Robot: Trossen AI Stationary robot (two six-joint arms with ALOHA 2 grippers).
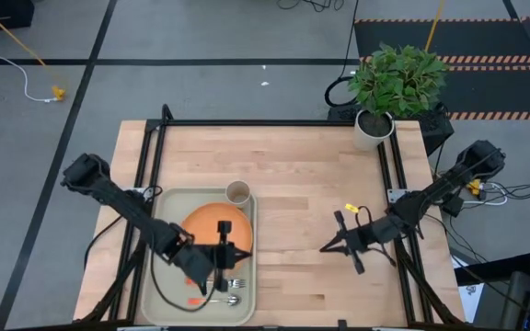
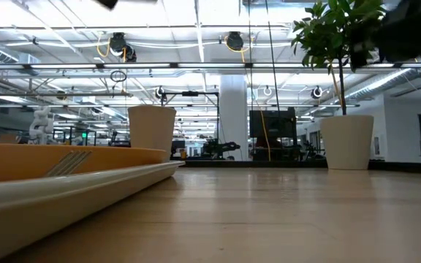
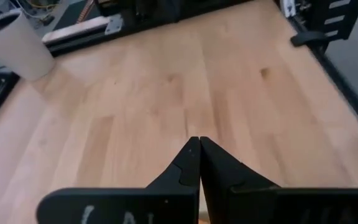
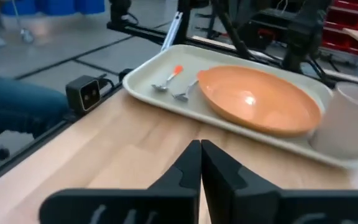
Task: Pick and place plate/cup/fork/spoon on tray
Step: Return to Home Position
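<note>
A pale beige-green rectangular tray (image 1: 161, 204) with rounded corners and a raised rim lies on the light wooden table (image 1: 293, 165). It holds one round, smooth orange plate (image 1: 212, 221), one small tan cylindrical cup (image 1: 237, 193) just beside the plate's far edge, and two small silver utensils with orange handles, a spoon (image 4: 165, 80) and a fork (image 4: 186, 91), side by side near the plate.

The left gripper (image 1: 222, 259) hangs over the tray, its two dark fingers pressed together on nothing, the plate just behind them and the utensils close by.

The right gripper (image 1: 331, 245) waits above bare wood, well apart from the tray, fingers likewise clenched and empty.

One leafy green plant in a white pot (image 1: 373, 129) stands at the far corner, beyond the right fingers.
</note>
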